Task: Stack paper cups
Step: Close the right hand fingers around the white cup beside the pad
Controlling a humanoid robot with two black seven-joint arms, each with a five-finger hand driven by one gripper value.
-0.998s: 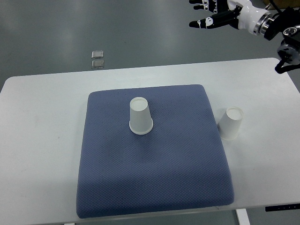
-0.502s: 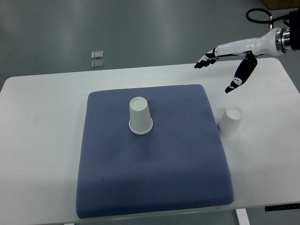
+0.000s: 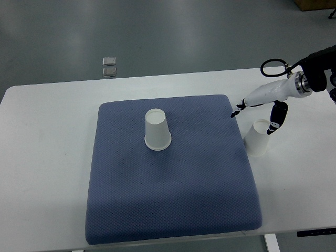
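One white paper cup (image 3: pixel 157 129) stands upside down on the blue mat (image 3: pixel 168 199), left of its middle. A second white paper cup (image 3: pixel 258 137) stands upside down on the table just off the mat's right edge. My right hand (image 3: pixel 254 116) comes in from the right and hangs just above that second cup. It is open: the fingers (image 3: pixel 239 107) reach left past the cup's top and the thumb (image 3: pixel 276 117) points down at the cup's right side. It holds nothing. The left arm is out of view.
The white table (image 3: pixel 47 157) carries the mat; its far edge runs along the top and its right end lies near the right cup. Two small clear items (image 3: pixel 109 66) lie on the grey floor beyond the table.
My right hand has come down and toward me from above the table's far right corner to just over the cup beside the mat. Both cups stay where they were.
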